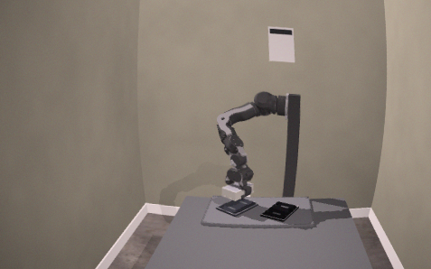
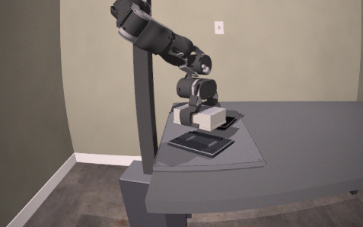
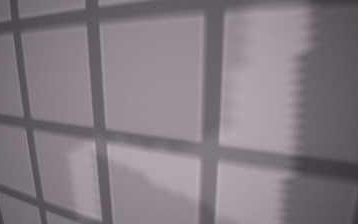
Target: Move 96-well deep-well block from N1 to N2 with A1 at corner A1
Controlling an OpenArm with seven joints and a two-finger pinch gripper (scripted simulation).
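- While the block is hanging in the air, nest N2 (image 2: 201,143) is lying nearest in the exterior view, a dark plate on the desk (image 2: 304,160) with nothing in it.
- Just above and slightly beyond it, the gripper (image 2: 194,110) is clamping the 96-well deep-well block (image 2: 213,116) across its sides, holding it roughly level and off the desk.
- Farther back, nest N1 (image 2: 229,122) is peeking out from behind the block.
- Doing this step well probably means bringing the block squarely over N2, matching its edges to the locators, then lowering slowly and keeping it flat.
- The wrist view is showing only the well grid (image 3: 150,75), so I cannot tell where the cut-off corner is pointing; that needs checking before release.
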